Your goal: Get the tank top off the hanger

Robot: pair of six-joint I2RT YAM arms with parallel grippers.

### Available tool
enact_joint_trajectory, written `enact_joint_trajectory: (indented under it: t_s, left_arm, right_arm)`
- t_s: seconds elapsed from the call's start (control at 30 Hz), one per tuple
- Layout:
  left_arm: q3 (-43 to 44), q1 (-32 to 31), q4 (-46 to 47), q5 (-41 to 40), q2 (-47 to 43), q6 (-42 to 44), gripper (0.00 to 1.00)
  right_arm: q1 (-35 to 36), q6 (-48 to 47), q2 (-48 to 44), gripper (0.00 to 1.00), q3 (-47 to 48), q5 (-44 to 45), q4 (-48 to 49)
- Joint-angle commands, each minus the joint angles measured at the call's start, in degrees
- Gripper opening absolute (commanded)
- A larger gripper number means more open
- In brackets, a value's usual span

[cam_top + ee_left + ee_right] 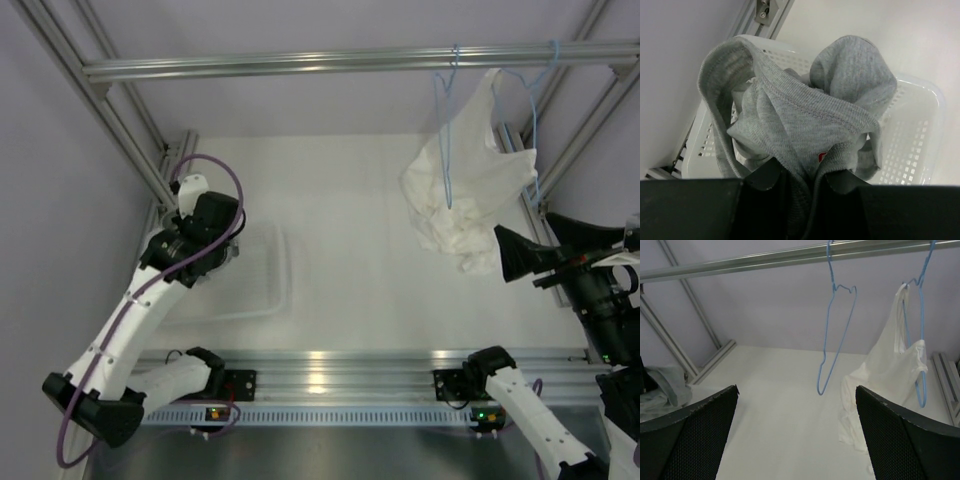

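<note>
At the left edge of the white worktop [350, 250] the left hand [802, 180], clamped on the tank top [805, 115], holds it over the basket [920, 150], the hanger [841, 340] bare toward the far right corner and the right hand [796, 390] spread wide; removal seems done, so the next move calls for release into the basket.

White garment [465, 195] hangs off the rail [300, 63]; perforated basket [920, 145], seemingly plastic.
</note>
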Motion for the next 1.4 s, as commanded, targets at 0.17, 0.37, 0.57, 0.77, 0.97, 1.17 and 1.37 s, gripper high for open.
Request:
enact_joint_trajectory:
  t_s: [0.17,0.37,0.57,0.77,0.97,1.17,1.37]
  left_arm:
    - [-3.60,0.09,1.22,0.72,-8.84,-3.68,0.99]
    - [4.39,0.09,-3.60,4.06,-11.05,0.80,0.99]
    - [12.74,0.18,-7.31,1.34,-15.96,5.38,0.99]
    - [11.35,0.18,-5.29,1.43,-26.15,7.84,0.99]
    - [9.15,0.18,-5.64,1.08,-30.29,11.62,0.99]
    - [3.09,-1.40,-3.01,-2.35,-33.11,11.01,0.99]
    - [-2.36,-1.58,0.51,-2.00,-33.19,8.72,0.99]
  right_arm:
    - [-0.47,0.09,3.34,0.99,-0.16,-1.66,2.52]
    - [-0.38,-2.90,8.88,0.99,1.86,6.74,-4.25]
    - [-0.47,-6.24,8.88,0.99,2.57,20.91,-12.57]
    - [-0.29,-7.12,1.77,0.99,2.04,20.75,-16.64]
    - [1.29,-7.12,-2.45,0.99,1.78,21.19,-18.14]
    - [1.90,-6.77,-4.21,0.99,-6.21,24.44,-16.47]
    - [1.82,-6.42,-3.07,0.99,-6.22,25.14,-16.03]
